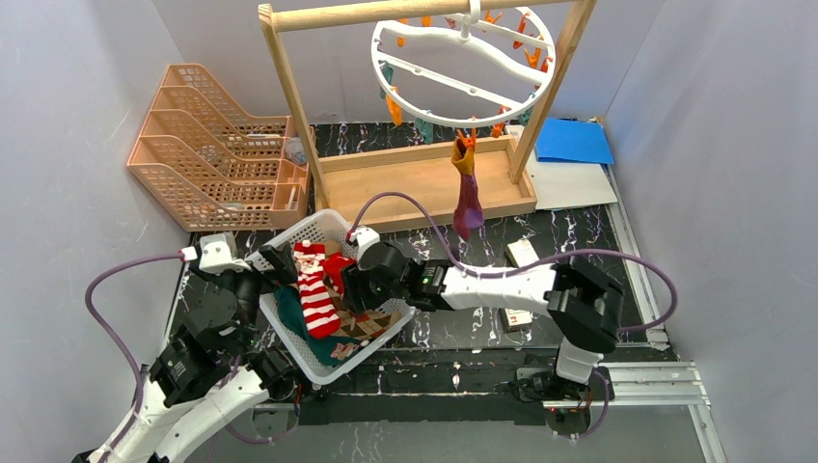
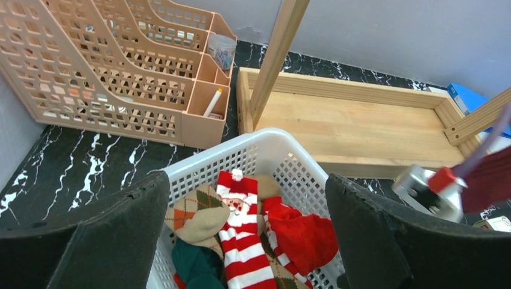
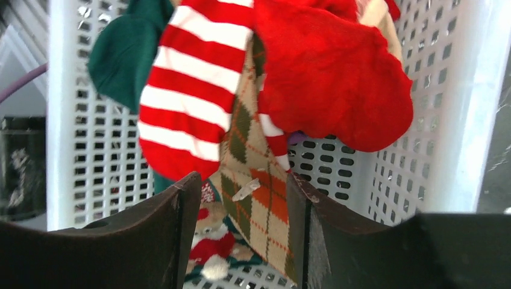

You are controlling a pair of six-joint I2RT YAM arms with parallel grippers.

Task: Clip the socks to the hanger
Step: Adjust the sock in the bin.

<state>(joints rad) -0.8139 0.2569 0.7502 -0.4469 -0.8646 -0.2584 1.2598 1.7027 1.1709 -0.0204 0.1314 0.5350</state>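
White basket (image 2: pixel 265 137) holds a striped sock (image 1: pixel 315 299), red sock (image 3: pixel 331 78), green sock (image 3: pixel 123 54) and argyle sock (image 3: pixel 253 198). Right fingers (image 3: pixel 163 235), narrowly apart, straddle the argyle sock; left fingers (image 2: pixel 120 229) gape wide. A maroon sock (image 1: pixel 468 203) hangs clipped to the hanger (image 1: pixel 453 123).

light: bright, even — soft shadows | blur: right hand (image 3: pixel 241 186) soft up close

The left arm (image 1: pixel 198 371) comes up from its base with the elbow bent, and the left tool (image 2: pixel 246 192) stands spread as wide as it goes. The right arm (image 1: pixel 502 285) lies stretched low and leftward, the right tool (image 3: pixel 241 186) with its fingers partway apart.
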